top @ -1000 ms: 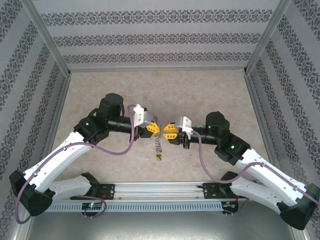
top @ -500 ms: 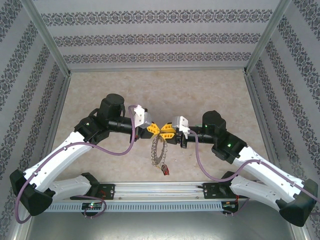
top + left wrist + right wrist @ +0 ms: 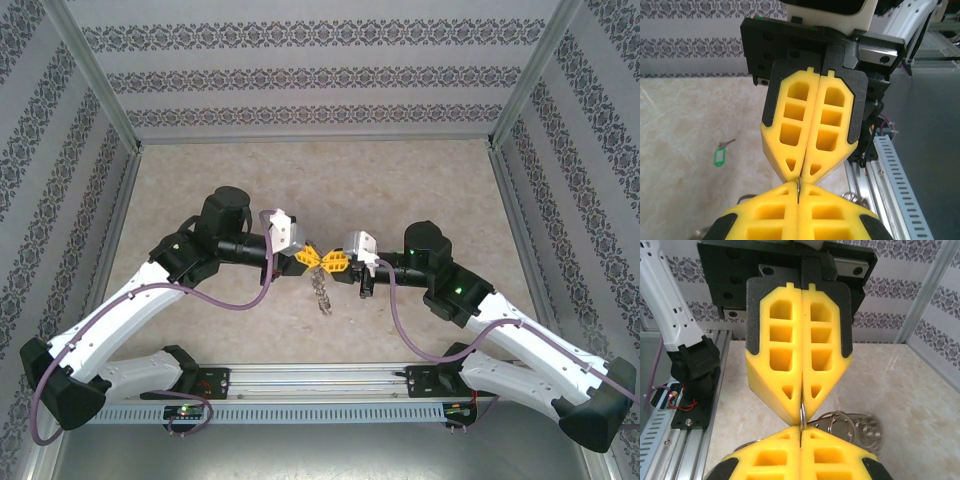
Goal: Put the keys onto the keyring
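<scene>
Both pincers are nearly closed. The left gripper (image 3: 314,258) and the right gripper (image 3: 331,262) meet tip to tip above the table (image 3: 420,190), and each clamps the thin wire of the keyring (image 3: 322,291) between its yellow pads. You see the keyring hanging below the joined tips, edge-on to the top camera, with its silvery keys bunched underneath. In the left wrist view you find the green key (image 3: 720,156) lying on the table, well apart from the keyring and not threaded on it.
</scene>
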`<action>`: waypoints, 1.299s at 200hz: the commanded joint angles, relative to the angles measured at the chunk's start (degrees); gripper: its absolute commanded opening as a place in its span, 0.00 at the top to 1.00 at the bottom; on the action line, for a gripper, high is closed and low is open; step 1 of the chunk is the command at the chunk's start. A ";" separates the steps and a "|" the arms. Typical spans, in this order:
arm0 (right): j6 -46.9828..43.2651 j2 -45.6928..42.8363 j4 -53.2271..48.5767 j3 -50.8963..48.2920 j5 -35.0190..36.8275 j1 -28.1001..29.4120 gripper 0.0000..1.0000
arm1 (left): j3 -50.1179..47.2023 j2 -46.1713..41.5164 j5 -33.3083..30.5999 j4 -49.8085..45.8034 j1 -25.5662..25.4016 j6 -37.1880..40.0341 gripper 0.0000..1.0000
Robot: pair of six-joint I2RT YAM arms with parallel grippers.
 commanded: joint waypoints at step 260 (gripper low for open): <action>-5.50 -3.57 -10.59 6.00 14.57 7.03 0.69 | -6.57 -4.41 -4.65 10.89 -2.92 -7.22 1.00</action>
